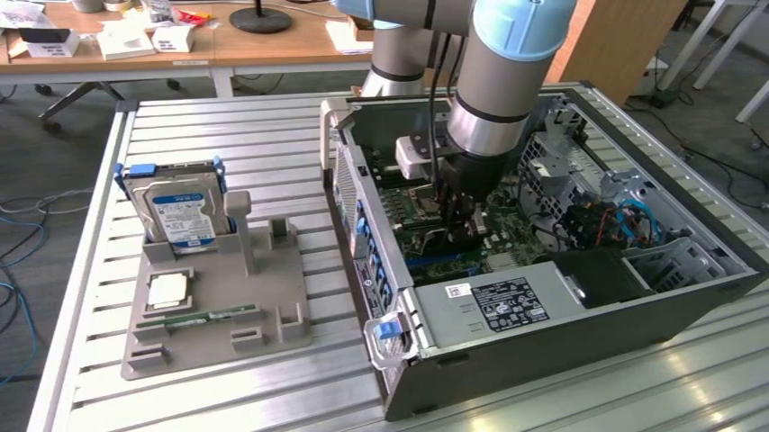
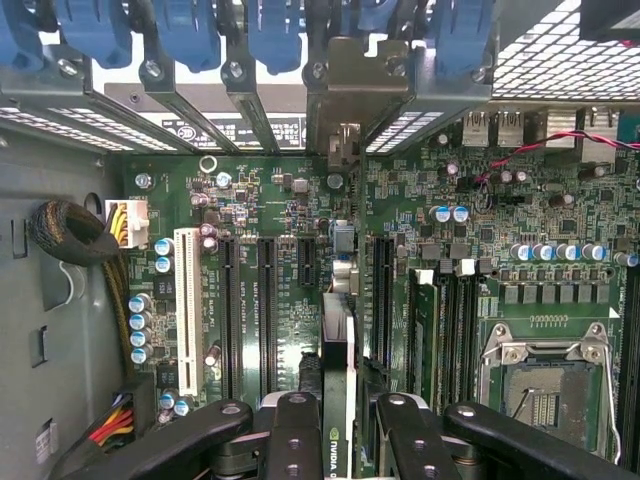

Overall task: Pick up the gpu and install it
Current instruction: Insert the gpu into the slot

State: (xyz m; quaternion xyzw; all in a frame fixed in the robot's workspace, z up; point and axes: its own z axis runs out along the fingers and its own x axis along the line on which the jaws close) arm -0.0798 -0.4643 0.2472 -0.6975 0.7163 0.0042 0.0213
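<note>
Gripper (image 2: pixel 338 425) clamped on the gpu (image 2: pixel 338 330), held edge-on just above the motherboard (image 2: pixel 270 200) inside the computer case (image 1: pixel 673 306), bracket toward rear slots, presumably for seating.

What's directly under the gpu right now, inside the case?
In the wrist view the gpu, held edge-on in the gripper, stands over the green motherboard among its black slots. The card's lower edge hides whether it has entered a slot.
</note>
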